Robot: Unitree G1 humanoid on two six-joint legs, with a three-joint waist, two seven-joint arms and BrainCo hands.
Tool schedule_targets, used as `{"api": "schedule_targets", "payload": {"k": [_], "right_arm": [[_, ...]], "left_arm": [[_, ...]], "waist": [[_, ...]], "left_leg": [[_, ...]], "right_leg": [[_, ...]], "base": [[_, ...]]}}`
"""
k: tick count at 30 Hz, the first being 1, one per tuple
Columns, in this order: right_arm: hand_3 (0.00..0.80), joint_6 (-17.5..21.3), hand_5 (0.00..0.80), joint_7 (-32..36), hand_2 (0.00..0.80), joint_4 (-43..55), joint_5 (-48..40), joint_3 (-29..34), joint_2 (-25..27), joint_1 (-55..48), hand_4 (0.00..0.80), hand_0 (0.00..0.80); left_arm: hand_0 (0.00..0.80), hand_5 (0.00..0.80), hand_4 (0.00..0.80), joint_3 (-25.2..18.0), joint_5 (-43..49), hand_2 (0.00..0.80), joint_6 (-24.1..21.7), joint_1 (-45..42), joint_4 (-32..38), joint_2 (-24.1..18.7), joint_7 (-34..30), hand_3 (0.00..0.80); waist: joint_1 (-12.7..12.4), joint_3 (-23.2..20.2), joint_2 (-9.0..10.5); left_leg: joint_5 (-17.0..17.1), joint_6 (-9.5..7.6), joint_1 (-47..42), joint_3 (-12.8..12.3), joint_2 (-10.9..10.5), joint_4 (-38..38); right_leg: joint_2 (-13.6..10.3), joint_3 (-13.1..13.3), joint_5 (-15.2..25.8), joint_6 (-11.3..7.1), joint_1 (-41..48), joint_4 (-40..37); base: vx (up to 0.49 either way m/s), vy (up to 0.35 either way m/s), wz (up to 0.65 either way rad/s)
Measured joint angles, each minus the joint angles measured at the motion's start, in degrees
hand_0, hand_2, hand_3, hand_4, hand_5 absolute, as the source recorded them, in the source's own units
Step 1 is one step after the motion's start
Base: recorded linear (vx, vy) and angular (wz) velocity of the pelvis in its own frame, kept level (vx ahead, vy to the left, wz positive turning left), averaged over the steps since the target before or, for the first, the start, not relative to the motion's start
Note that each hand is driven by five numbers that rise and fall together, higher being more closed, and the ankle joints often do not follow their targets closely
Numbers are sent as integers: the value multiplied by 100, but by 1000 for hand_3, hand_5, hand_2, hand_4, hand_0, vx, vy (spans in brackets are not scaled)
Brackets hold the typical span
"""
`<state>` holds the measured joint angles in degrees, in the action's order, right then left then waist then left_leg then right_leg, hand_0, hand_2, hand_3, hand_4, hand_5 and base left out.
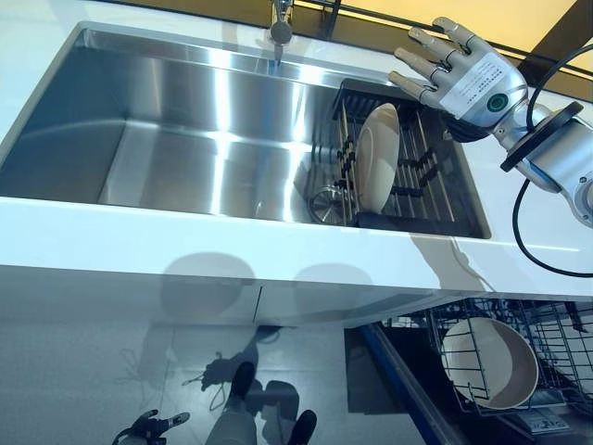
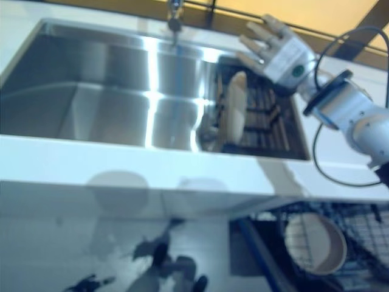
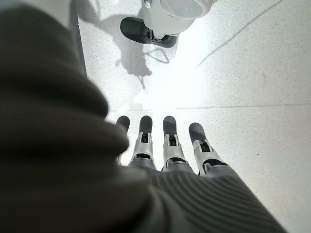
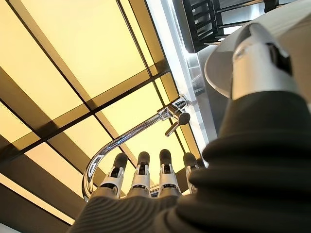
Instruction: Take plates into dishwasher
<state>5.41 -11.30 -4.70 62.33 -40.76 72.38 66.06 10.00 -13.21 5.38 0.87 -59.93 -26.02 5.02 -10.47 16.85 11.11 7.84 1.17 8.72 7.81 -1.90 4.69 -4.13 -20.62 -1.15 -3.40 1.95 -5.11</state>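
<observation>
Fingers of the right hand (image 1: 468,79) were straight and spread, holding nothing, hovering in the left eye view above the far right corner of the black dish rack (image 1: 408,162) that sat in the right end of the steel sink (image 1: 167,158). One cream plate (image 1: 378,153) stood on edge in that rack, below and left of the fingertips, apart from them. A second plate (image 1: 489,363) already lay in the wire dishwasher basket (image 1: 556,348) under the white table (image 1: 232,246). The faucet (image 1: 280,28) rose at the sink's back rim. The left hand (image 1: 148,428) hung low near the floor, idle.

From the right eye view the same layout held: the open hand (image 2: 273,45) sat beyond the upright plate (image 2: 234,106), with clear space between them.

The left wrist view showed that hand's fingers (image 3: 170,141) straight and side by side over bare floor (image 3: 252,73), empty.

Looking along the right wrist, the fingers (image 4: 141,172) pointed straight toward the curved faucet (image 4: 126,141), and the plate's rim (image 4: 218,73) showed beside the thumb, not gripped.

Judging from this, the step was the reach for the racked plate. To do it well, the hand should drop beside the plate's upper rim, thumb on one face and fingers on the other, then close firmly before lifting straight up so the rim clears the rack wires. A glazed plate held by its edge could slip, so a deep pinch seemed wise.
</observation>
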Motion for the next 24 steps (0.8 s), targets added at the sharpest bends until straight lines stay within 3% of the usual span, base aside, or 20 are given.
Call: {"api": "schedule_targets", "payload": {"k": [24], "right_arm": [[0,236,0,308,0,-10,31,-53,-445,-1,0,0]], "left_arm": [[0,0,0,0,-4,0,-66,-17,5,15,-2,0]], "waist": [[-142,75,-118]], "left_leg": [[0,1,-1,5,-5,-2]], "right_leg": [[-4,-4,-2,0,2,-6]], "base": [[0,0,0]]}}
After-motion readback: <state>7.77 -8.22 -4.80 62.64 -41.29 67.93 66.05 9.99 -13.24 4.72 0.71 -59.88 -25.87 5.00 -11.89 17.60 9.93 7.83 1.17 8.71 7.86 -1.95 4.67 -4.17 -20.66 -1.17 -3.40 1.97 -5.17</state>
